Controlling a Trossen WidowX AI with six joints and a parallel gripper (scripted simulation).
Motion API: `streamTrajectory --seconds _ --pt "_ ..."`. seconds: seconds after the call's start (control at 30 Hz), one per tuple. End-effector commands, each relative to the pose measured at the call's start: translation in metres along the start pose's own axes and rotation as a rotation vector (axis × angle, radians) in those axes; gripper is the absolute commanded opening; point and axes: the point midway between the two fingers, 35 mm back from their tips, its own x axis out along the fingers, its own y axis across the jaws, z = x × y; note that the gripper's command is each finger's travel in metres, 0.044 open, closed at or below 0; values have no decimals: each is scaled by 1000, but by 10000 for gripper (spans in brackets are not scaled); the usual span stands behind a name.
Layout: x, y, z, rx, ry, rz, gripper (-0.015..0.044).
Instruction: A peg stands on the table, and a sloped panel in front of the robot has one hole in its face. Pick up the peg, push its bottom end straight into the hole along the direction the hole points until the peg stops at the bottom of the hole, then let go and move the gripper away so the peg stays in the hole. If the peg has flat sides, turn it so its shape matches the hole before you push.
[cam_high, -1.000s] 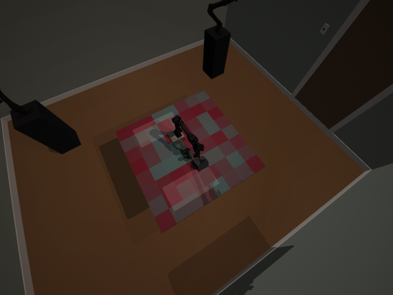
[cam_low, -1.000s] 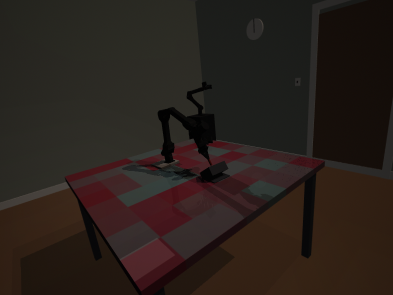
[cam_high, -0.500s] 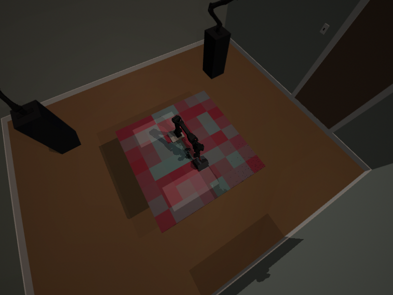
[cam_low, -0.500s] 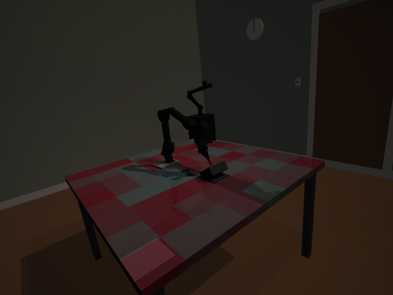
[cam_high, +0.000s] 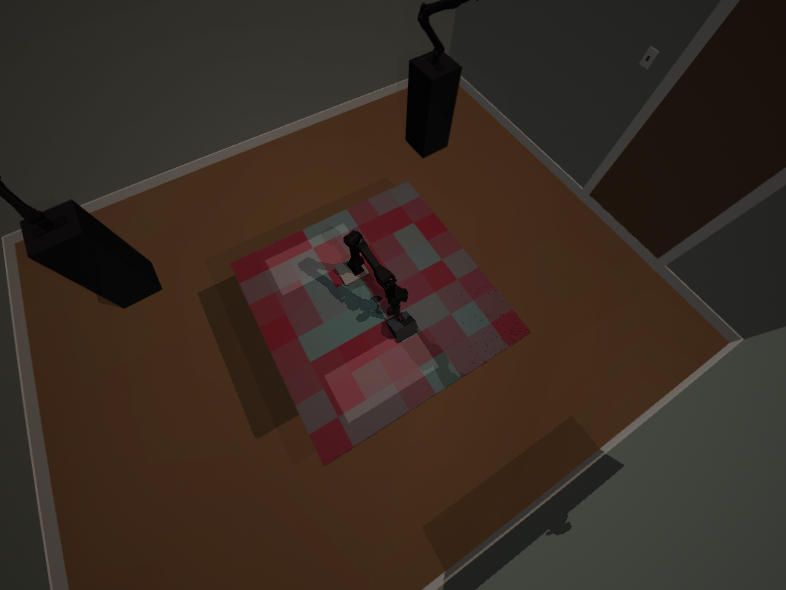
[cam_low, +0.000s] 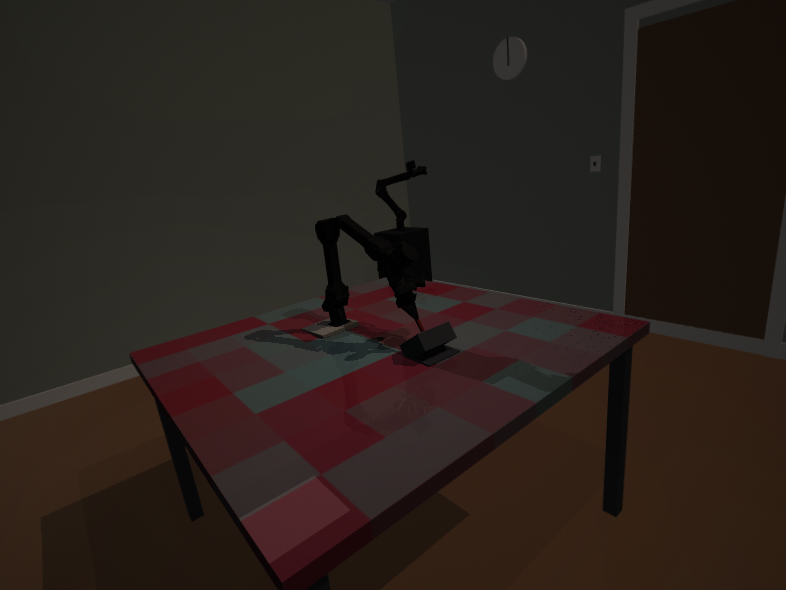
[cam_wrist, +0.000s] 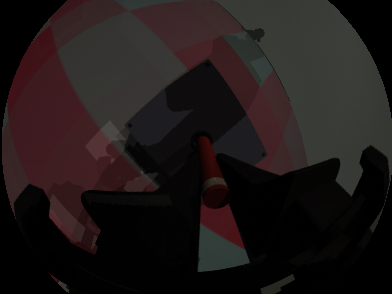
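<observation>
My gripper (cam_high: 398, 311) (cam_low: 416, 316) (cam_wrist: 207, 160) is shut on the red peg (cam_low: 420, 325) (cam_wrist: 215, 196), which looks round and has a pale band near its top end. The dark grey sloped panel (cam_high: 402, 328) (cam_low: 428, 343) (cam_wrist: 227, 95) stands below the fingers. In the wrist view the peg's bottom end meets the dark round hole (cam_wrist: 194, 142) in the panel's face and covers most of it. The end looks to be in the hole's mouth, but its depth is hidden. Much of the peg still shows above the face. The peg tilts along with the gripper.
The panel stands on a flat dark base on the patchwork table (cam_high: 333, 444) (cam_low: 304, 539). The arm's pale base plate (cam_high: 350, 274) (cam_low: 330, 328) lies behind the panel. Two black pedestals (cam_high: 434, 104) (cam_high: 95, 257) with arms stand off the table. Shadows cross the table and panel.
</observation>
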Motion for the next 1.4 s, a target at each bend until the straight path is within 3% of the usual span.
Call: streamTrajectory --seconds 0.0,1.37 --pt "3 0 -1 1 3 2 0" --pt "20 -1 1 1 2 1 0"
